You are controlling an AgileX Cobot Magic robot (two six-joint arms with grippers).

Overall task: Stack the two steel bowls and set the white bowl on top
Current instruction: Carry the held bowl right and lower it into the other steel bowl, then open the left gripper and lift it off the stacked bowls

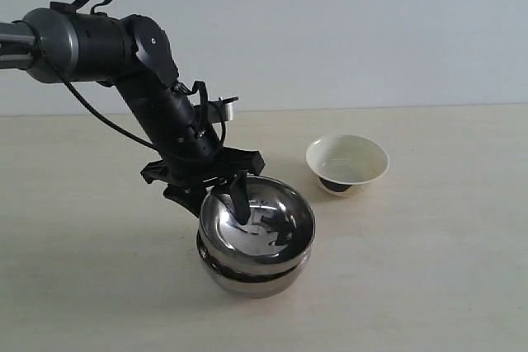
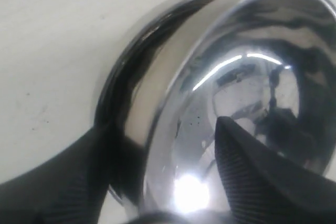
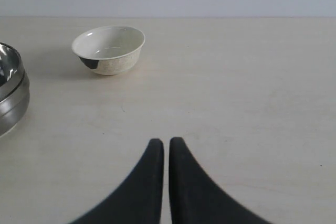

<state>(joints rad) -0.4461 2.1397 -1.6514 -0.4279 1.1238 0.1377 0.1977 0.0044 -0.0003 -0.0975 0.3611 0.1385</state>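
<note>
Nearest, at the lower centre of the exterior view, the two steel bowls sit nested on the table (image 1: 429,286): the upper bowl (image 1: 264,220) rests inside the lower bowl (image 1: 252,279), slightly tilted, with a dark seam showing between their rims. So the first half of the job looks done, and I'd say the step in hand is letting go of that upper bowl.

Just behind, at the stack's upper-left edge, the left gripper (image 1: 218,207) straddles the upper bowl's rim, one finger down inside the bowl and the other outside it. In its wrist view the inner finger stands off the steel wall with a gap showing, so the jaws are apart, not pinching the rim. The next move, as I judge it, is to lift that gripper straight up and clear, taking care that neither finger catches the rim and shifts the stack.

Farther back, right of centre, the white bowl (image 1: 346,162) stands upright and alone, near the stack but not touching it, well apart from the left gripper. It has yet to go on top.

The right gripper (image 3: 166,145) does not show in the exterior view; its own camera shows its fingers pressed together, holding nothing, well above bare table, with the white bowl well ahead of it.
</note>
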